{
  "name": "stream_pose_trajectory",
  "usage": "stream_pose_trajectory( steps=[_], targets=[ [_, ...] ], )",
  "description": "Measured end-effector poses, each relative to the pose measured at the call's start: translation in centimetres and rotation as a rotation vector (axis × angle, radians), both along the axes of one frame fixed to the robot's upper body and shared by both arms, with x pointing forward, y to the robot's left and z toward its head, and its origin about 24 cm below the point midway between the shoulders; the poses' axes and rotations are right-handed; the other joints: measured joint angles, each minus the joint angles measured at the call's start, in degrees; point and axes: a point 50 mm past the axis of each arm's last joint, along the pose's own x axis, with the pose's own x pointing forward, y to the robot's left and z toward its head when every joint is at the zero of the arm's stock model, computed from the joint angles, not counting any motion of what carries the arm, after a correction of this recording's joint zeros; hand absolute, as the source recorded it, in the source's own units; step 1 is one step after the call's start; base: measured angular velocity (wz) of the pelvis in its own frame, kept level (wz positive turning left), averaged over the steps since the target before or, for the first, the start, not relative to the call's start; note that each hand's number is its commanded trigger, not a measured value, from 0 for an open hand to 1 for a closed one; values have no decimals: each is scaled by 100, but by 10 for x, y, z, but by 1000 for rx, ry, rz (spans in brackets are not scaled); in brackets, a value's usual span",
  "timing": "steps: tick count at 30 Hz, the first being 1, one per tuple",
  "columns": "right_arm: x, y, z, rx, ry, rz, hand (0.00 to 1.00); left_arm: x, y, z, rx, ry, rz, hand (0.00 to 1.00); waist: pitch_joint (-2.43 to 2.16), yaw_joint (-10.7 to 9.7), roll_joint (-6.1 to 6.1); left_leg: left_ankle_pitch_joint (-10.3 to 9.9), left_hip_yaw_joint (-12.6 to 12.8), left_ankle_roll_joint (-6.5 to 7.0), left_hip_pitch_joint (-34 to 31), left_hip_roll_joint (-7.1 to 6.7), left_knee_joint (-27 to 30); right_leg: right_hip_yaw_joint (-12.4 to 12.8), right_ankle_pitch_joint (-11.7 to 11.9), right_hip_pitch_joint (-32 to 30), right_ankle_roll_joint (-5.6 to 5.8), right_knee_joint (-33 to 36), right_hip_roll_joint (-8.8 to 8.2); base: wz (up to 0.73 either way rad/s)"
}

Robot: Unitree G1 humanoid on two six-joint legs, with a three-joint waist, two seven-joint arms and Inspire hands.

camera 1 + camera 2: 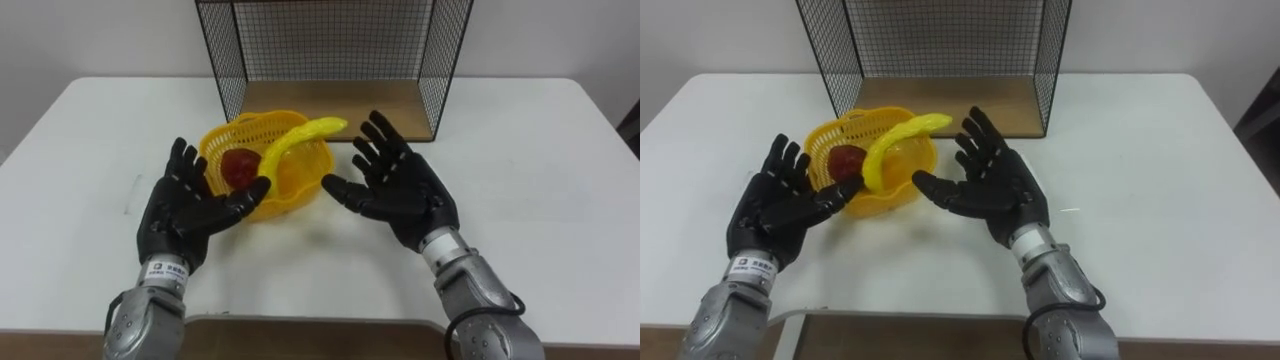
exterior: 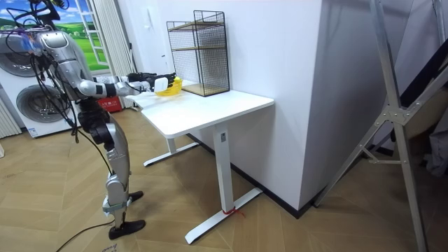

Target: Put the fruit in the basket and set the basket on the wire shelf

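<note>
On my screen the robot stands at the near edge of the tabletop (image 1: 540,200). Its left hand (image 1: 185,215) and right hand (image 1: 400,190) are both released, fingers spread, one on each side of the yellow basket (image 1: 292,188). In the basket lie a red fruit (image 1: 238,167) and a banana (image 1: 300,135). Just behind, at the far edge, stands the wire shelf (image 1: 222,50).

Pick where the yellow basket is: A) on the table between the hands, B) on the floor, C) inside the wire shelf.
A: the basket rests on the table before the wire shelf, flanked by the open left hand and right hand.
</note>
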Motion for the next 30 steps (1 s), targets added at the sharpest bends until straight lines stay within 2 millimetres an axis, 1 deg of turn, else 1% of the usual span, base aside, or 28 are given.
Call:
stream_pose_trajectory(
  steps=[8, 13, 16, 19, 23, 25, 30],
  targets=[
    [-1, 0, -3, 11, 13, 3, 0, 3, 0, 2, 0, -8, 0, 0, -1, 1, -2, 0, 8, 0, -30, 3, 4, 7, 2, -6, -3, 7, -1, 0],
    [-1, 0, -3, 42, 19, -7, 0, 12, 0, 12, 2, -50, -1, 0, -7, 32, -19, 0, 13, 1, -45, 4, 11, 1, 2, -14, -3, 0, -1, 0],
    [-1, 0, -3, 41, 21, -9, 0, 14, 0, 21, 0, -85, 0, 0, -8, 31, -21, 0, 8, 0, -53, 4, 11, -6, 2, -21, -3, -1, -1, 0],
    [-1, 0, -3, 40, 20, -8, 0, 14, 0, 24, 0, -100, 4, 0, -8, 34, -37, 0, 1, 0, -25, 3, 4, -11, 2, 0, -3, -4, -1, 0],
    [-1, 0, -3, 40, 22, -8, 0, 14, 5, 25, -1, -103, 26, 0, -20, 39, -88, 0, 0, 0, 7, 4, -3, -9, 2, 5, -3, -7, 0, 0],
    [-1, -1, -5, 39, 29, -10, 0, 14, 8, 26, -4, -105, 41, 0, -40, 39, -123, 0, -3, 0, 8, 4, -3, -9, 2, 10, -3, -7, 1, 0],
    [-1, -1, -5, 39, 30, -10, 0, 14, 9, 26, -4, -99, 54, 0, -47, 46, -134, 1, -10, 1, 13, 4, 5, -13, 6, 23, -9, -3, 2, 0]
  ],
)
